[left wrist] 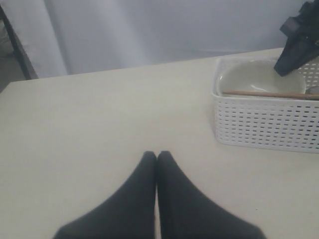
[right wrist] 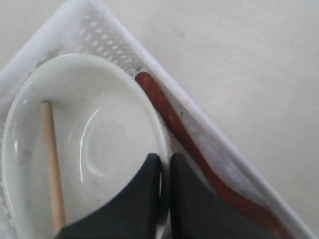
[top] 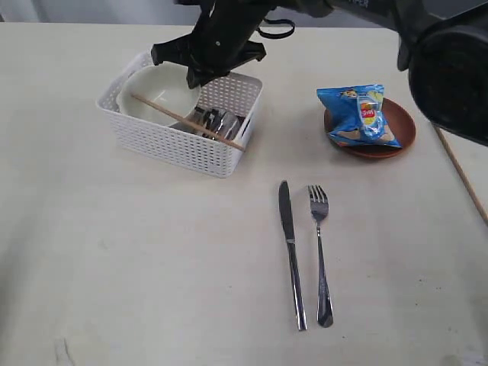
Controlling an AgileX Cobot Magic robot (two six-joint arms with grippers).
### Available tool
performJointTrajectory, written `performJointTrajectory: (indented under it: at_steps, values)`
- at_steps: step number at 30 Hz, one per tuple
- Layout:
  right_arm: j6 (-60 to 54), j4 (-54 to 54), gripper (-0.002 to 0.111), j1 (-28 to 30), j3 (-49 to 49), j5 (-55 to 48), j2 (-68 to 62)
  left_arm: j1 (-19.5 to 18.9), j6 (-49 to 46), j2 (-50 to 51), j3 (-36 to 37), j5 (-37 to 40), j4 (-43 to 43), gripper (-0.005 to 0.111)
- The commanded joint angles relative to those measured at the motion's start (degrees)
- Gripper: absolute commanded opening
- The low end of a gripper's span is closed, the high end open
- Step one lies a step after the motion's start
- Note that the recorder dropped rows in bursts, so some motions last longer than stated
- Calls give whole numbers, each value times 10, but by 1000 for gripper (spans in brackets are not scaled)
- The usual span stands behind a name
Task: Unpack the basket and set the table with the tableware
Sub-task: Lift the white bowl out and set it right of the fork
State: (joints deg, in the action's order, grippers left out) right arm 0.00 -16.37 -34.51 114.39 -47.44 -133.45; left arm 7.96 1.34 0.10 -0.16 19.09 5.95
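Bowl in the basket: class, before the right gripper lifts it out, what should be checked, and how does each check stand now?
1. Right gripper closed astride the rim of the pale bowl: ok.
2. Bowl free of loose items: not ok. A wooden chopstick rests in it and may slide when the bowl is lifted.
3. Wooden spoon outside the bowl, lying along the wall of the basket: ok.
4. Left gripper shut and away from the basket: ok.
5. Bare table free for a place near the knife and fork: ok.
6. Grip firm enough to lift: cannot tell.
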Motion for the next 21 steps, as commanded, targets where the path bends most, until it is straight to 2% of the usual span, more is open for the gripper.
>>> performJointTrajectory:
  at_steps: [1, 9, 21]
  values:
    - [0, 20, -1, 1, 1, 37, 38, 4, 2, -1, 2, -2, -2, 0]
    - [60, 159, -1, -1, 1, 48, 64, 4, 2, -1, 2, -2, -2, 0]
    - [107, 244, -1, 1, 1, 26, 76, 4, 2, -1, 2, -2, -2, 0]
